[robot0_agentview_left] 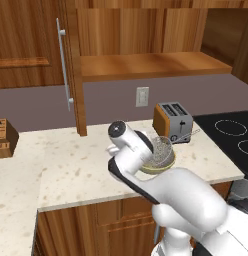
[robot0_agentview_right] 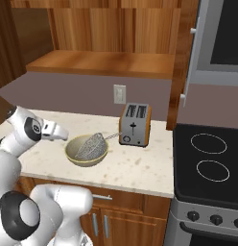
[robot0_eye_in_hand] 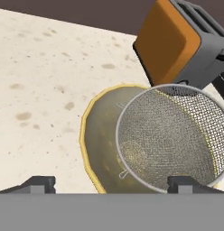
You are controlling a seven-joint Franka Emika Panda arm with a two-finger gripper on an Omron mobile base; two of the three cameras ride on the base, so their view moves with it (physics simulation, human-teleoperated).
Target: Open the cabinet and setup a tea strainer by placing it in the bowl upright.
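**Strainer resting in the bowl, fingers spread and empty**

You have the round grey metal mesh tea strainer [robot0_eye_in_hand: 170, 140] sitting inside the olive-tan ceramic bowl [robot0_eye_in_hand: 98, 144], tipped so its rim leans against the bowl's far side rather than lying level. In the right base view its thin wire handle reaches toward the orange and grey toaster [robot0_agentview_right: 135, 125], which stands just beside the bowl near the back edge of the speckled cream stone counter [robot0_agentview_right: 135, 168]. Your two-finger gripper [robot0_eye_in_hand: 113, 184] hovers above the bowl's near rim; its dark fingertips [robot0_eye_in_hand: 39, 184] stand wide apart and hold nothing. The tall reddish-brown wooden cabinet [robot0_agentview_left: 71, 65] has its door swung open, the long silver bar handle [robot0_agentview_left: 64, 65] facing you, with a bare wooden shelf [robot0_agentview_left: 151, 65] behind.
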